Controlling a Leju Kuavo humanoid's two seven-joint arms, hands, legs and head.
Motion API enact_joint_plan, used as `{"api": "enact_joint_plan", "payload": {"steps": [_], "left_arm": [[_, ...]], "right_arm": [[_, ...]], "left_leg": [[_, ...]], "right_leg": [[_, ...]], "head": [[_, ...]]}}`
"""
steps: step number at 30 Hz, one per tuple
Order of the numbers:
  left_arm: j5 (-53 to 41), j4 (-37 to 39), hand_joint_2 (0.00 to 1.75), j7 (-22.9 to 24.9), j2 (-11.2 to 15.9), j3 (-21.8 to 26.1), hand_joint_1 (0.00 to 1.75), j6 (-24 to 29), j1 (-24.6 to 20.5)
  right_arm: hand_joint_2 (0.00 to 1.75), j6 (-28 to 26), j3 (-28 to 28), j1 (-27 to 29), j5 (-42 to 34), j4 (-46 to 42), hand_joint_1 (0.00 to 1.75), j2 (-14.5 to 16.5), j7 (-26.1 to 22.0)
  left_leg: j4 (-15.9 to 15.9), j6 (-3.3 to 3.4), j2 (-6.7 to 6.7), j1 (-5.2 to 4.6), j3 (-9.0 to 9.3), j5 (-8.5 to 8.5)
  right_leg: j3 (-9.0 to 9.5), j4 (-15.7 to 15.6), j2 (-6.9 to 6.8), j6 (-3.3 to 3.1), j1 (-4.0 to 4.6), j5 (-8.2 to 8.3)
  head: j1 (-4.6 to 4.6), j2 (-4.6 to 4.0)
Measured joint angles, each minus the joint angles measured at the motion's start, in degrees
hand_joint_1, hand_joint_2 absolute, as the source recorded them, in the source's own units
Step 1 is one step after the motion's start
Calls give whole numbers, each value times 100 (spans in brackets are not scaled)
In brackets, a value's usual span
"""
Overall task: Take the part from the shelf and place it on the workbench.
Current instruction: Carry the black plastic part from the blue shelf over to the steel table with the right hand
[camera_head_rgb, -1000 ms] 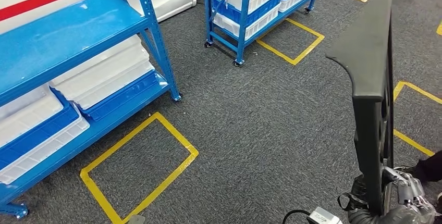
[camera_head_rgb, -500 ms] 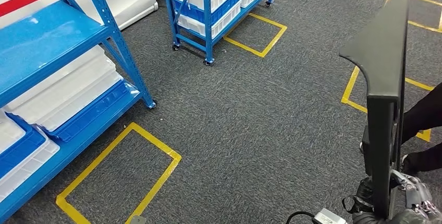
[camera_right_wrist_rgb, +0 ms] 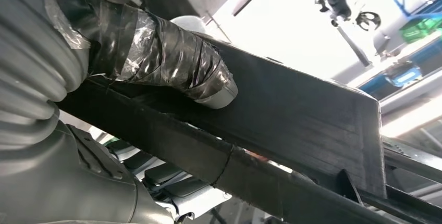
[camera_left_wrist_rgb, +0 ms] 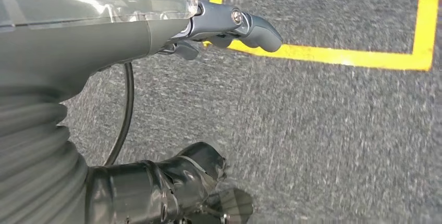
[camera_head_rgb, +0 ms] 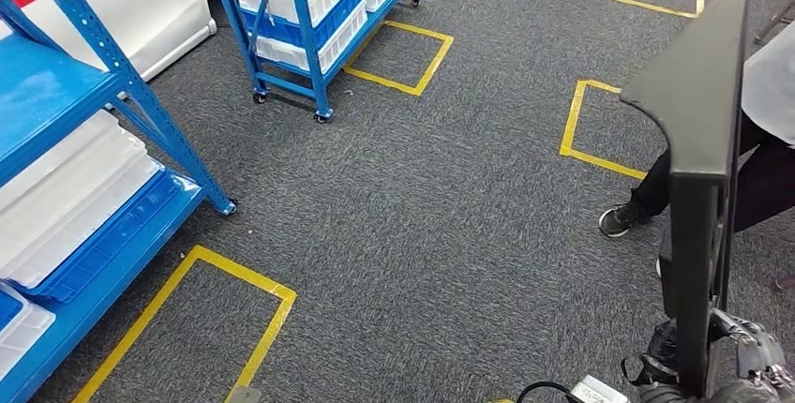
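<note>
So the part, a long black flat-sided piece with a curved flange at the top, is being carried upright along the right edge of the head view, its long axis running nearly vertical from the upper right of the frame down to the lower right corner. It's off the shelf already, and no worktop is being shown anywhere, so the placing step is probably a good walk away.

The part is being gripped at its lower end by the right hand, tucked into the lower right corner of the frame. In the right wrist view the taped thumb is being pressed flat against the part's dark face, with the other fingers wrapped around the far edge, so that hand is closed on it. Most of the part's length is sitting above the grip, which looks top-heavy; tipping is being risked if the wrist gets rolled before the piece is laid down.

The left hand is being held low over the grey carpet beside a yellow floor line, fingers loosely curled and nothing in them.

Further out, a blue shelf with white bins is being passed at the left edge, another blue rack is sitting at the upper middle, and a person's leg and shoe are being seen right beside the part.
</note>
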Motion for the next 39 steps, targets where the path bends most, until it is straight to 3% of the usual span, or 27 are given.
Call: {"api": "enact_joint_plan", "payload": {"steps": [2,4,5,6,7,9,10,11,13,15,17,19,21,22,24,26,28,30,31,33,35,36,37,38,39], "left_arm": [[2,0,175,-9,-3,1,0,-10,-10],[3,0,175,-15,-3,1,0,-17,-8],[4,0,175,-16,-3,2,0,-21,-1],[4,0,175,-16,-3,2,0,-23,9],[4,0,175,-16,-3,3,0,-25,16],[3,0,175,-21,-3,3,0,-26,21],[2,0,175,-24,-3,4,0,-27,20],[2,0,175,-29,-3,5,0,-27,21],[2,0,175,-38,-3,7,0,-31,14],[2,0,175,-44,-6,9,0,-33,1],[1,0,175,-46,-10,13,0,-34,-2],[-1,0,175,-45,-12,15,0,-35,6],[-2,0,175,-43,-11,19,0,-35,23],[-2,0,175,-41,-11,21,0,-35,27],[-2,0,175,-42,-13,25,0,-35,22],[-3,0,175,-45,-21,27,0,-35,16],[-2,0,175,-49,-28,30,0,-35,13],[-3,0,175,-52,-38,31,0,-35,5],[-5,0,175,-52,-43,32,0,-34,-2],[-8,0,175,-53,-48,32,0,-31,-15],[-10,0,175,-53,-47,32,0,-27,-9],[-11,0,175,-53,-46,33,0,-27,4],[-12,0,175,-53,-45,33,0,-27,17],[-12,0,175,-53,-44,34,0,-26,26],[-12,0,175,-53,-42,34,0,-25,30]], "right_arm": [[175,-1,-10,1,-2,-8,175,1,3],[175,-1,-11,-7,-4,-12,175,1,17],[175,0,-11,-9,-4,-11,175,1,29],[175,0,-12,-7,-3,-10,175,1,41],[175,0,-14,-7,-1,-10,175,1,53],[175,0,-20,-6,5,-9,175,1,74],[175,0,-22,-7,7,-10,175,1,86],[175,0,-24,-9,7,-11,175,1,99],[175,0,-27,-8,7,-13,175,1,117],[175,-1,-41,9,7,-13,175,-1,134],[175,-2,-64,26,5,-14,175,-2,148],[175,-2,-75,26,3,-15,175,-2,155],[175,-2,-78,26,2,-14,175,-3,160],[175,-2,-83,28,2,-13,175,-5,161],[175,-2,-99,35,2,-13,175,-8,162],[175,-1,-109,34,-2,-14,175,-8,162],[175,-1,-111,34,-7,-18,175,-8,161],[175,-2,-117,49,-10,-28,175,-8,158],[175,-3,-121,60,-11,-36,175,-8,156],[175,-4,-125,65,-19,-50,175,-6,151],[175,-5,-125,60,-26,-54,175,-4,145],[175,-4,-125,59,-28,-53,175,-4,143],[175,-4,-125,62,-29,-52,175,-4,142],[175,-4,-125,64,-30,-52,175,-4,142],[175,-4,-125,65,-31,-52,175,-4,141]], "left_leg": [[256,-53,-179,20,-86,-199],[927,-74,-429,31,-380,-562],[1296,-78,-484,34,-556,-707],[1540,-80,-504,36,-684,-755],[1588,-81,-511,40,-725,-687],[1074,-73,-579,59,-532,-277],[716,-67,-706,73,-386,-99],[398,-57,-834,88,-267,13],[145,-27,-995,85,-171,33],[101,41,-901,70,-158,62],[45,121,-768,75,-150,108],[18,166,-619,61,-145,122],[19,187,-451,35,-146,112],[21,192,-370,25,-144,106],[22,192,-230,11,-126,86],[26,168,-115,-12,-94,54],[26,130,-5,-37,-73,31],[8,88,118,-53,-43,16],[25,63,103,-50,-29,-17],[332,12,-152,-32,-143,-238],[1046,-18,-450,0,-483,-598],[1390,-32,-496,10,-655,-717],[1579,-46,-512,20,-759,-732],[1563,-59,-518,33,-770,-635],[1329,-72,-540,52,-677,-440]], "right_leg": [[19,-46,95,-69,-31,29],[27,-62,198,-114,-43,41],[26,-60,260,-124,-39,42],[27,-55,331,-127,-36,42],[29,-47,407,-126,-36,42],[36,-19,560,-113,-42,33],[29,3,629,-97,-42,25],[8,36,695,-74,-40,18],[-56,66,807,-5,-48,32],[-104,60,886,71,-73,65],[-192,228,676,120,-67,-49],[-446,793,359,157,-56,-375],[-723,1401,265,185,-64,-626],[-759,1498,251,187,-66,-620],[-531,1109,190,160,-56,-346],[-135,371,-56,86,8,-77],[36,7,-222,20,81,-18],[28,-30,-121,-21,91,-5],[42,-64,-58,-43,72,13],[81,-135,58,-99,23,55],[85,-145,181,-131,5,66],[80,-135,255,-137,3,64],[76,-120,336,-138,-1,60],[72,-98,421,-131,-8,54],[67,-67,507,-116,-19,43]], "head": [[1,1],[0,0],[-1,0],[-2,0],[-1,0],[-1,0],[-1,0],[0,0],[1,0],[2,0],[6,0],[9,0],[8,0],[8,0],[8,0],[9,0],[7,1],[4,1],[6,0],[0,0],[-6,1],[-4,1],[-4,0],[-4,0],[-5,0]]}}
